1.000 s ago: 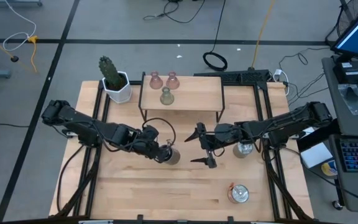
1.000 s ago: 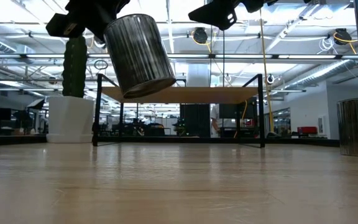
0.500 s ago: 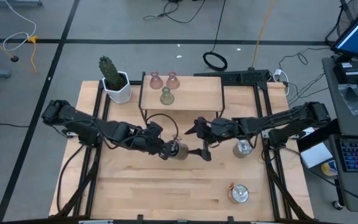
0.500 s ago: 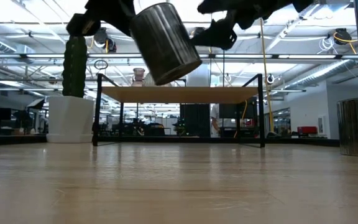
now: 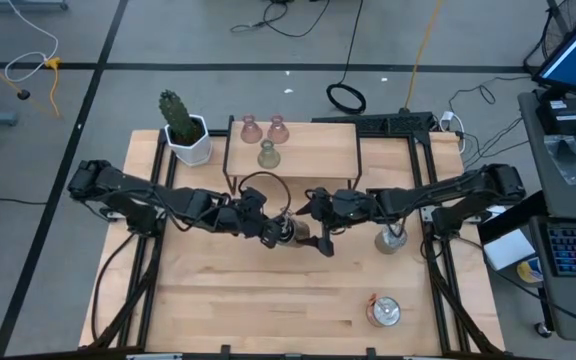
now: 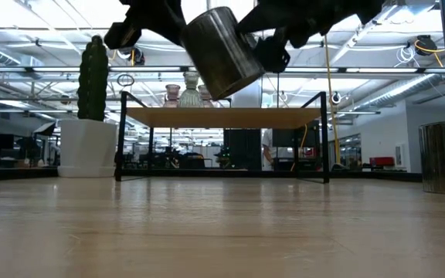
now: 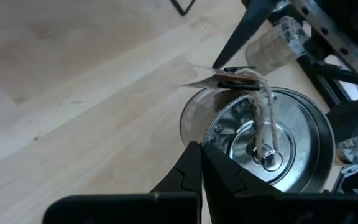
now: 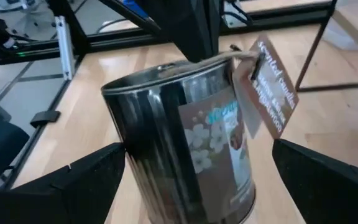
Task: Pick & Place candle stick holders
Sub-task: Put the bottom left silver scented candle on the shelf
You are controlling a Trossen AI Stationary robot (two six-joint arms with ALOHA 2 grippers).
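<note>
tag on tin: cursive print, seems to read "scented candle", smaller lines under it too small to read | tin label: flower picture with one pale word, not readable | other views: no text can be read

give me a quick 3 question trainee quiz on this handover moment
1. True or false: the silver holder held by the left gripper rests on the table.
2. Which gripper is open around that holder? A) left B) right
3. How many glass holders stand on the small shelf?

Key: 1. False, it is in the air. 2. B. 3. Three: two pink, one olive-green.
</note>
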